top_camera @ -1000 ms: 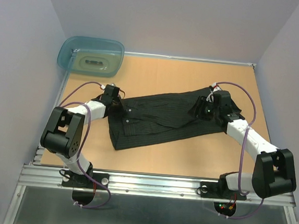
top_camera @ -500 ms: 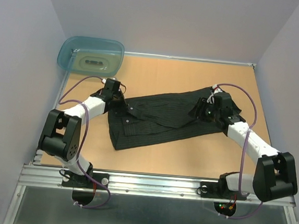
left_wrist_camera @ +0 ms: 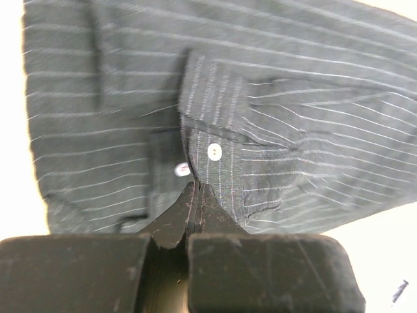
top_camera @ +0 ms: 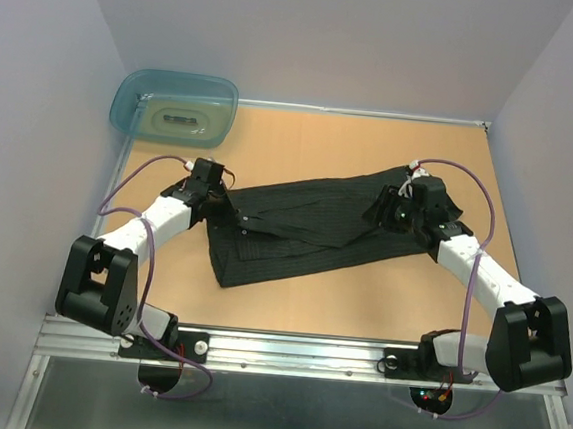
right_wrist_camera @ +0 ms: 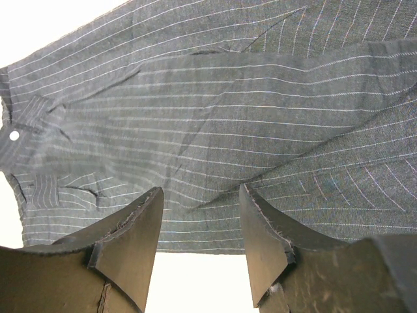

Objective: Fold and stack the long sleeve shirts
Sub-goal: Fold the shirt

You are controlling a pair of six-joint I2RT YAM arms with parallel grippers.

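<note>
We have the left gripper (left_wrist_camera: 196, 199) clamped on a shirt (top_camera: 305, 231) fold at its tips; the right gripper (right_wrist_camera: 199, 222) stands apart, shirt just beyond; we judge folding well under way.

Matt pinstriped cloth shirt (top_camera: 301, 221), smooth wood-look table (top_camera: 303, 146), translucent glossy plastic tub (top_camera: 126, 102)

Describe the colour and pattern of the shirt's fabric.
The shirt is dark charcoal with thin pale pinstripes, which show most clearly in the right wrist view.
</note>
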